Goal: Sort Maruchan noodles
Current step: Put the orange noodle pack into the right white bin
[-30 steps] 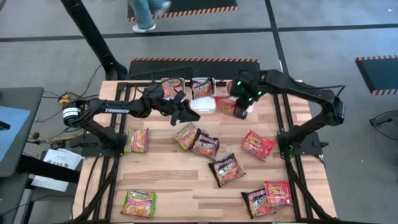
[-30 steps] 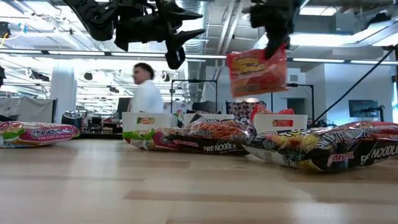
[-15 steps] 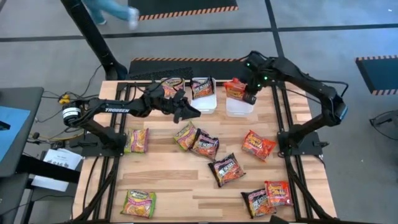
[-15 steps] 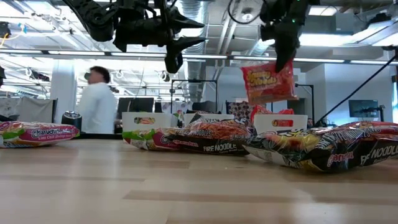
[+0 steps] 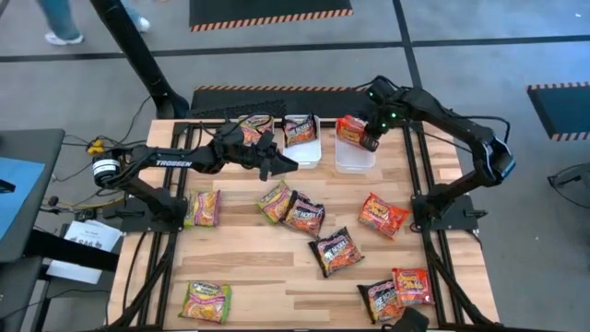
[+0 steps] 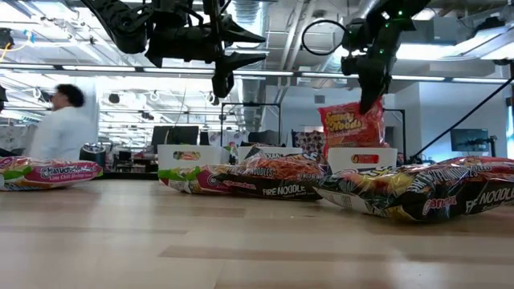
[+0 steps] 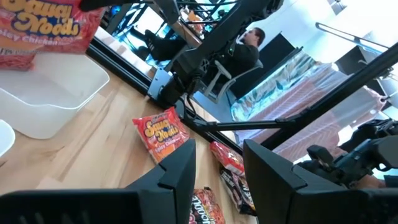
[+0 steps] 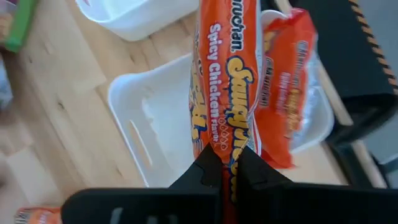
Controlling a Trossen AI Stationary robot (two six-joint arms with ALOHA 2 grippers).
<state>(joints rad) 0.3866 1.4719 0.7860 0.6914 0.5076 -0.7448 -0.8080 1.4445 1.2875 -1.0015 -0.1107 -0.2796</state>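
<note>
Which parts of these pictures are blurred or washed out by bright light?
Low view: the walking person at left is motion-blurred, and the ceiling lights behind glare; the near table is soft. Right wrist view: the red-orange packet in the right gripper reads sharply, while the wood beside the white bin is blurred. Left wrist view: the background windows are overexposed.

The held red packet [image 8: 225, 93] reads "Spicy Chicken Flavor" — the left arm [image 5: 171, 163], "TROSSEN".
</note>
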